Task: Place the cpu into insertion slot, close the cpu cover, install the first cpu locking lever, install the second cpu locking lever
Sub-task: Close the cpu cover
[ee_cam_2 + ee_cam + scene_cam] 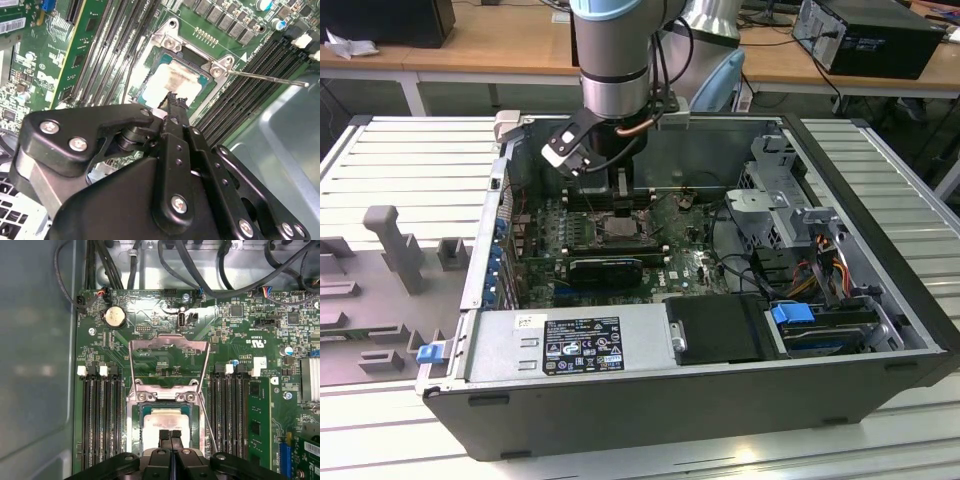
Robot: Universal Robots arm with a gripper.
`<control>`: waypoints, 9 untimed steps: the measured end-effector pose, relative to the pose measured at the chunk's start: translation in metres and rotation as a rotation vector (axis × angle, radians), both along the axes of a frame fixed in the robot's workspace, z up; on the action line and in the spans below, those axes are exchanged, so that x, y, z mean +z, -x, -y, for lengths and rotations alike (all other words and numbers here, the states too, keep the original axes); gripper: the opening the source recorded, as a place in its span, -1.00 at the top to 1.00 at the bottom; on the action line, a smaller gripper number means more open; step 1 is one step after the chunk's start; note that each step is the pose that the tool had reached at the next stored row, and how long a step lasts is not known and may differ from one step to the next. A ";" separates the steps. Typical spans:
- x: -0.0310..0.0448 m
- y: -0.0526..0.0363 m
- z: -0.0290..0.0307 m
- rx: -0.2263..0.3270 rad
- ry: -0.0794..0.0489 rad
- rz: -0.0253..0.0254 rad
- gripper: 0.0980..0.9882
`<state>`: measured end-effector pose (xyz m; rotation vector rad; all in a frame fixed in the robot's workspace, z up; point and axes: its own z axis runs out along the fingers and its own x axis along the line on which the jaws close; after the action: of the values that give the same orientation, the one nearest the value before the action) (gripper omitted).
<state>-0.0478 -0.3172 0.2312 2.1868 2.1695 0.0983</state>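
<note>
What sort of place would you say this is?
Probably a robotics lab or workshop: an open computer case sits on a slatted metal table under a robot arm, with wooden desks behind.

In first wrist view, part of the cpu [165, 421] and of the insertion slot [136, 435] is hidden under the hand [170, 436]; the slot's rest is cut off by pic edge. In second wrist view the hand covers one cpu corner & much of the motherboard [245, 50]. In exterior view the arm [610, 60] is cut off at top edge, and cpu vs. slot is too small to tell.
</note>
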 end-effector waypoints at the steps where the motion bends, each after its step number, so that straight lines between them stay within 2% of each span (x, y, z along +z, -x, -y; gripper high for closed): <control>1: 0.0001 -0.0007 0.0002 0.000 0.000 -0.0001 0.98; 5: -0.0003 -0.0026 0.0003 0.000 0.000 -0.0001 0.98; 9: -0.0006 -0.0085 0.0004 0.000 0.003 -0.0014 0.98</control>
<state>-0.0393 -0.3175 0.2306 2.1865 2.1688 0.0939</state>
